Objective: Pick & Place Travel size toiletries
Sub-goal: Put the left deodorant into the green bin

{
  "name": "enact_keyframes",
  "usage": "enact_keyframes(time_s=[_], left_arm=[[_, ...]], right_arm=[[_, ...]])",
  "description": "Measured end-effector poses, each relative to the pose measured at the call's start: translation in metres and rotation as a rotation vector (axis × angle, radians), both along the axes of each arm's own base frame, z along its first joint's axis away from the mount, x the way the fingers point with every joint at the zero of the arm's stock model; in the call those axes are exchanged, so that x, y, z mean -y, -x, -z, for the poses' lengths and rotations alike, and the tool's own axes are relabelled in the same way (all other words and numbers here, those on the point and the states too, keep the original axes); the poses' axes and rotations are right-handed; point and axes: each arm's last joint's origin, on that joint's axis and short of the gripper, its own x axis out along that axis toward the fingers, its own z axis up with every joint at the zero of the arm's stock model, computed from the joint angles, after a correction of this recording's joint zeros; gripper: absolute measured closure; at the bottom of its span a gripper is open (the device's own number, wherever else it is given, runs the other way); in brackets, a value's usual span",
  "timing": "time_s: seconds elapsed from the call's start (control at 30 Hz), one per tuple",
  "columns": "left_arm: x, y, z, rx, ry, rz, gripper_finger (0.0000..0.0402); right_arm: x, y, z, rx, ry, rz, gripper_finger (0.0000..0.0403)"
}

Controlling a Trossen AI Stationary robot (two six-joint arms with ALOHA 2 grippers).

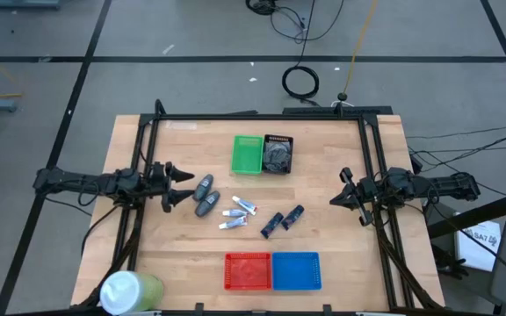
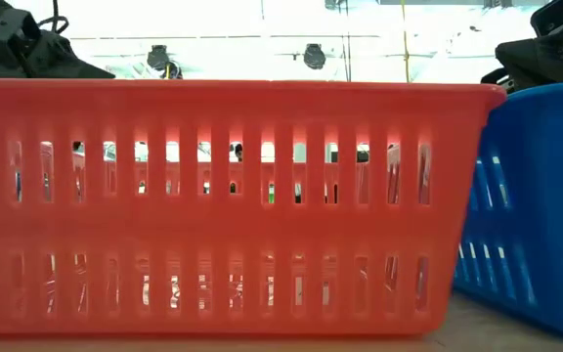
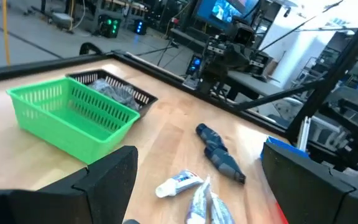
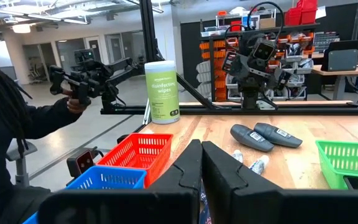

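The travel size toiletries lie loose near the middle of the table (image 1: 174, 254): two grey oval containers (image 1: 205, 195) touching each other toward the left edge, three white-silver tubes (image 1: 238, 213) bunched just beside them, and two dark navy tubes (image 1: 282, 219) side by side a little farther toward the right edge. Bare wood surrounds the group on every side, with a wide strip between it and the red tray (image 1: 248, 270) and blue tray (image 1: 296, 270) at the near edge, and another between it and the green tray (image 1: 248, 154) and black tray (image 1: 278, 154) toward the far edge. The left gripper (image 1: 181, 186) hovers at the left edge with its fingers spread wide, empty, just beside the oval containers. The right gripper (image 1: 339, 189) waits at the right edge, fingers pressed together on nothing, well apart from the navy tubes. A pale green-white cylinder (image 1: 130, 291) stands at the near left corner. The low view is almost wholly blocked by the red and blue tray walls, so no toiletries show there. The black tray holds something grey and crumpled that cannot be made out. In the right wrist view a person (image 4: 8, 149) sits beside the table, partly cut off.
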Motion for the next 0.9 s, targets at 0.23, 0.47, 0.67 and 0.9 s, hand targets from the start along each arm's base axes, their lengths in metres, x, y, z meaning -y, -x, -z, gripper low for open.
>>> enact_keyframes(time_s=[0.23,0.47,0.67,0.9], left_arm=[[0.0,-0.009,-0.019,-0.128,0.078,-0.044,0.0064],[-0.001,-0.038,-0.041,-0.565,0.145,-0.222,0.0064],[0.0,-0.077,-0.046,-0.813,0.148,-0.291,0.0064],[-0.001,-0.114,-0.026,-0.964,0.186,-0.37,0.0064]], right_arm=[[0.0,0.0,0.0,0.0,0.0,0.0,0.0403],[0.0,0.0,0.0,0.0,0.0,0.0,0.0403],[0.0,0.0,0.0,0.0,0.0,0.0,0.0403],[0.0,0.0,0.0,-0.001,0.0,0.0,0.0403]])
